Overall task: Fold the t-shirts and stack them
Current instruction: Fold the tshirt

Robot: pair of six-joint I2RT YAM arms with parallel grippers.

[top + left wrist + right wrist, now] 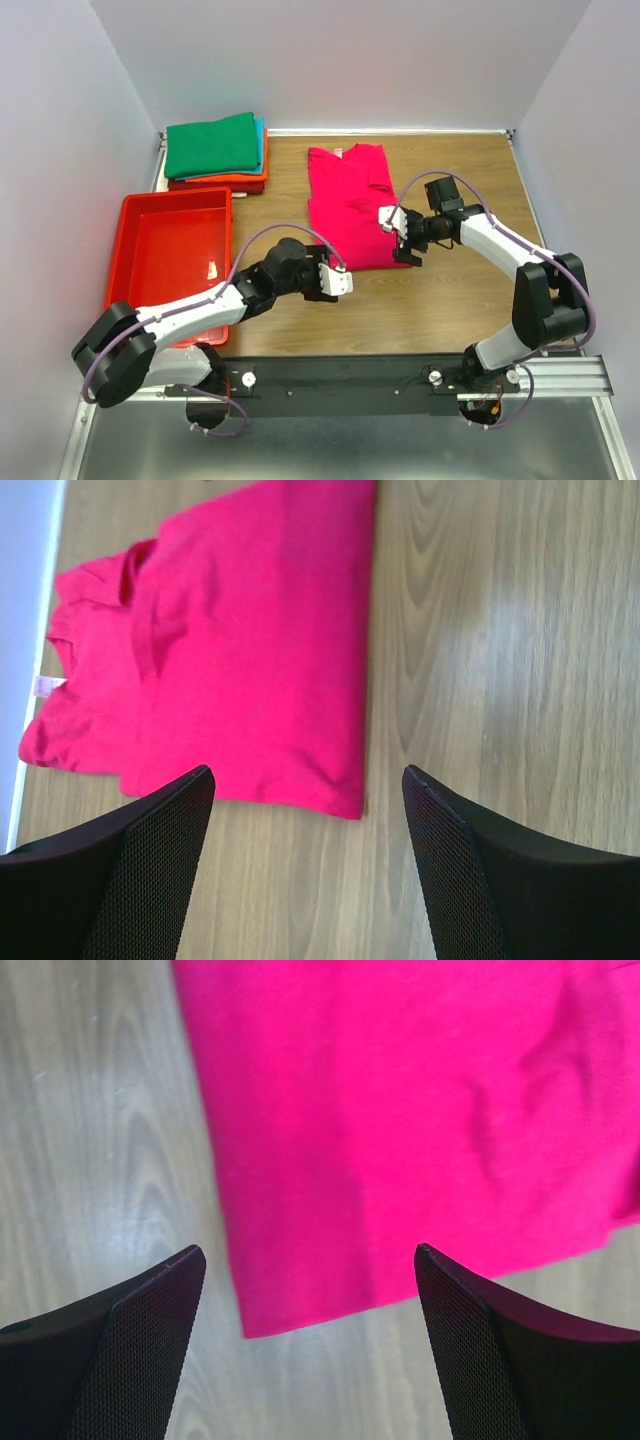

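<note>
A magenta-pink t-shirt (pixel 348 205) lies folded lengthwise on the wooden table, collar toward the back. It also shows in the left wrist view (pixel 240 650) and the right wrist view (pixel 400 1110). My left gripper (pixel 335 283) is open and empty just off the shirt's near left corner (pixel 308 772). My right gripper (pixel 397 238) is open and empty over the shirt's near right corner (pixel 308 1250). A stack of folded shirts sits at the back left: green (pixel 212 145) on top, then teal-blue (pixel 262 135), orange (pixel 240 178) and dark red (pixel 215 187).
A red plastic tray (pixel 128 262) stands at the left, just in front of the stack, with a small white scrap inside. Bare wood (pixel 470 180) lies to the right of the pink shirt. Walls enclose the back and sides.
</note>
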